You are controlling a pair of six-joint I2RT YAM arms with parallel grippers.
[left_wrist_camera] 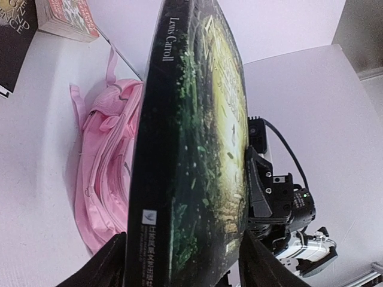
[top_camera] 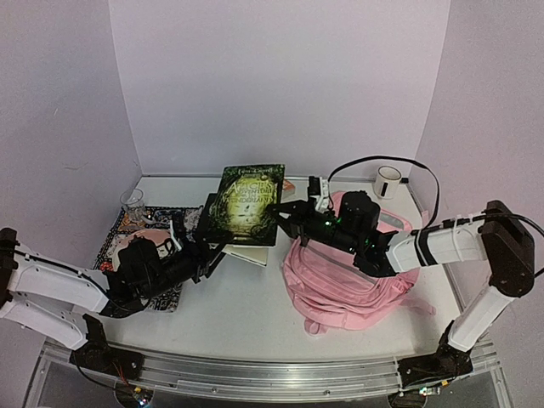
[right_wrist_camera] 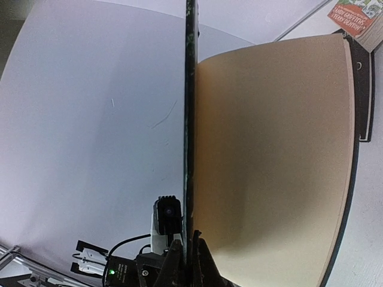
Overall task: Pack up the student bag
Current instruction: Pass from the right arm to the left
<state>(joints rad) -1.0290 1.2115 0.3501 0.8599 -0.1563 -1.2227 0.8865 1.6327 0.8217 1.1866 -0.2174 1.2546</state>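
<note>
Shows a white table [top_camera: 246,297] bearing a pink student bag [top_camera: 340,285] right, patterned cloth [top_camera: 127,225] left. Also bears a white mug [top_camera: 388,181] back right.

A white mug [top_camera: 388,181] stands back right, a glass [top_camera: 133,202] by a patterned mat [top_camera: 127,231] left, a green book [top_camera: 249,204] between.

- Book [top_camera: 248,204]: black cover, mottled green, with a yellow-green glow at centre. Spine black with white lettering. Page edges tan.
- Backpack [top_camera: 340,285]: pink all over, straps the same pink.
- Mug [top_camera: 388,181]: white, dark inside.
- Cloth [top_camera: 119,229]: black ground, busy multicoloured print.
- Small book [left_wrist_camera: 69,18]: orange-red cover, pale lettering.
- Table [top_camera: 246,306]: white.
- Walls [top_camera: 272,85]: pale lilac.
</note>
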